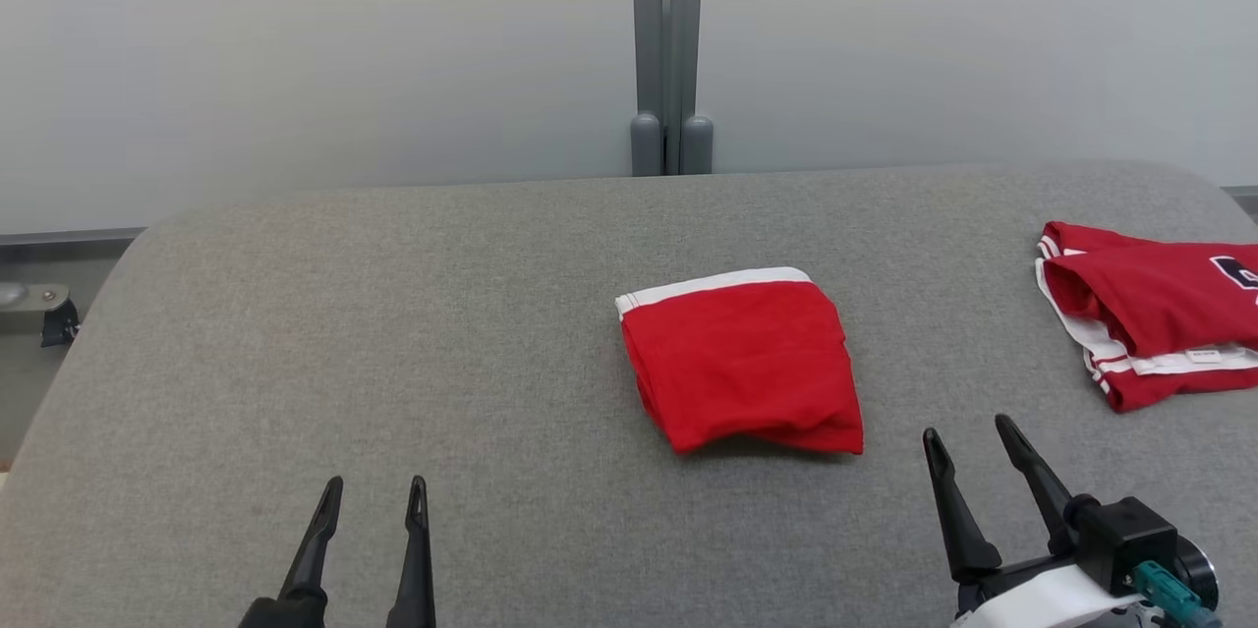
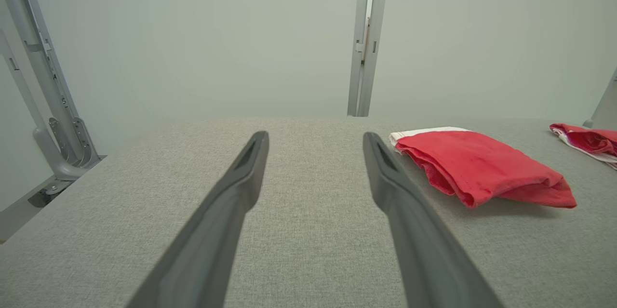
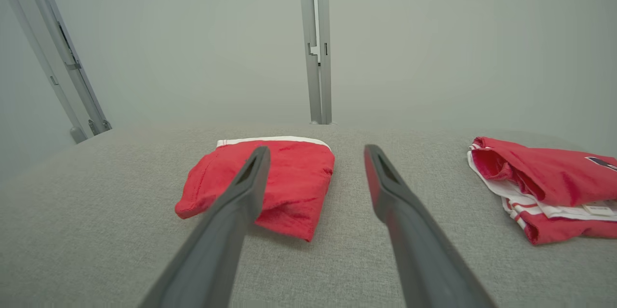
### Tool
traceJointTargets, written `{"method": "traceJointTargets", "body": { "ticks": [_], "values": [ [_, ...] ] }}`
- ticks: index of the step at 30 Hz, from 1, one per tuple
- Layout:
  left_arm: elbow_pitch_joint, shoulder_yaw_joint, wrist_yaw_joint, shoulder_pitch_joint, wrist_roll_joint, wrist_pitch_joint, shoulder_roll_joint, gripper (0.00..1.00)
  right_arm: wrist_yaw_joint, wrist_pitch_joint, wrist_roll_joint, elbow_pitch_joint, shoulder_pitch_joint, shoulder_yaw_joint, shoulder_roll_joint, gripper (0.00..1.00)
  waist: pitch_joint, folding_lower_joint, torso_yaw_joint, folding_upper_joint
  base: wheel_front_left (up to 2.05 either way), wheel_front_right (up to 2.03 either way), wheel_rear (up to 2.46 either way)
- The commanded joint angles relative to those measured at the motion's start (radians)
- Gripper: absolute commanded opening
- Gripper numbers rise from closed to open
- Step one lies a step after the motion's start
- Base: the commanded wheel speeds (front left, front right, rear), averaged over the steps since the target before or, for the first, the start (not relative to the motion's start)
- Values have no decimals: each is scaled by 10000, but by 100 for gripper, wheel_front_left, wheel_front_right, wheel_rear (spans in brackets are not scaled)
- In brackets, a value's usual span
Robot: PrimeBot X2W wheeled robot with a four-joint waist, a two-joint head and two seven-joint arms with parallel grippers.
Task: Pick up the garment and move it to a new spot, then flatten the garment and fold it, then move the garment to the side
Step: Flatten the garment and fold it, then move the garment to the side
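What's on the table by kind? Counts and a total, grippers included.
Red garments: 2 (red garment with a white band, red garment with white stripes and a dark print)
Grippers: 2 (left gripper, right gripper, both open, holding nothing)
Total: 4

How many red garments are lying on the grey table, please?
2. One folded red garment with a white band lies near the table's middle; a striped red garment lies at its right side, cut off by the head view's edge, so more may lie beyond.
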Motion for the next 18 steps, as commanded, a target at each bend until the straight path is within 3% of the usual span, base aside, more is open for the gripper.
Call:
{"method": "traceJointTargets", "body": {
  "ticks": [1,18],
  "values": [
    [9,74,-15,160,69,-29,-8,100,0,-21,-79,-35,138,-1,53,100,-15,0,12,0,0,0,0],
    [186,-7,93,1,-31,-29,-13,100,0,-22,-117,25,289,68,23,100,-32,0,0,0,0,0,0]
  ]
}}
